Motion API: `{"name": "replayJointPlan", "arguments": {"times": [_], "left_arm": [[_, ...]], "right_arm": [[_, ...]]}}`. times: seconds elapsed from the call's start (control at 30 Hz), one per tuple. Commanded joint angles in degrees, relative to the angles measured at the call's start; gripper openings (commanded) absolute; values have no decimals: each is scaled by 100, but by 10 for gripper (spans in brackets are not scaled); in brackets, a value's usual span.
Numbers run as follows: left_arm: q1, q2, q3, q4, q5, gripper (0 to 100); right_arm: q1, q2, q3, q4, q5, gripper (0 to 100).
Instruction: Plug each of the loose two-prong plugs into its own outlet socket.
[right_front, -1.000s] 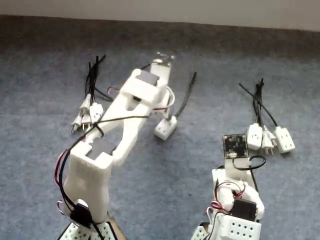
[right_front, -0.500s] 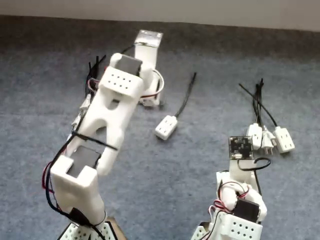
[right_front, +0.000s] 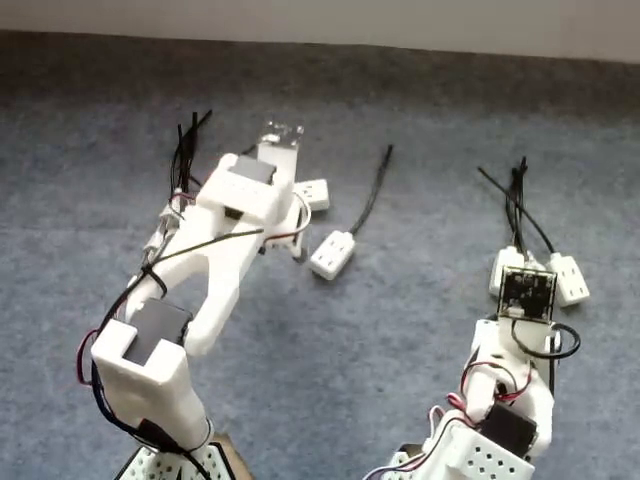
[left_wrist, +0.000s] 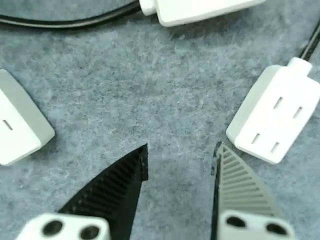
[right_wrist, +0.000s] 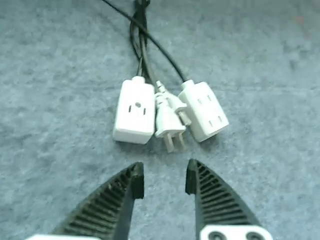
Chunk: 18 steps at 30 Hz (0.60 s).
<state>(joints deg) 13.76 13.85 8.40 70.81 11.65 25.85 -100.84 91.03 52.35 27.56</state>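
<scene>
Though parted and empty, left fingers (left_wrist: 112, 187) between two sockets (left_wrist: 277, 117) (left_wrist: 17, 125), right fingers (right_wrist: 117, 197) near a socket-flanked plug (right_wrist: 167, 120), on carpet (right_wrist: 260, 60).

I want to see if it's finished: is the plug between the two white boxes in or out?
Out. The plug lies loose between the single socket and the double socket, both prongs bare.

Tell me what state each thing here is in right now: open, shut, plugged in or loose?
left end effector: open, empty.
right end effector: open, empty.
two-prong plug: loose, unplugged, lying flat.
three-hole socket: nothing plugged in.
multi-slot socket: nothing plugged in.
central socket block: nothing plugged in.
</scene>
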Motion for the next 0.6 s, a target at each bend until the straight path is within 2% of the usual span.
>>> {"name": "replayJointPlan", "arguments": {"times": [0.0,0.1,0.3,0.43,0.57], "left_arm": [[136,-312,268,-545,-79,214],[84,-312,365,-756,-79,213],[84,-312,338,-756,-70,213],[84,-321,312,-756,-62,213],[84,-453,365,-756,-62,213]], "right_arm": [[453,110,-66,-919,633,152],[585,110,101,-1376,765,152],[567,154,101,-1244,695,152],[558,910,-989,-479,158,152],[251,2580,-2826,611,-343,152]]}}
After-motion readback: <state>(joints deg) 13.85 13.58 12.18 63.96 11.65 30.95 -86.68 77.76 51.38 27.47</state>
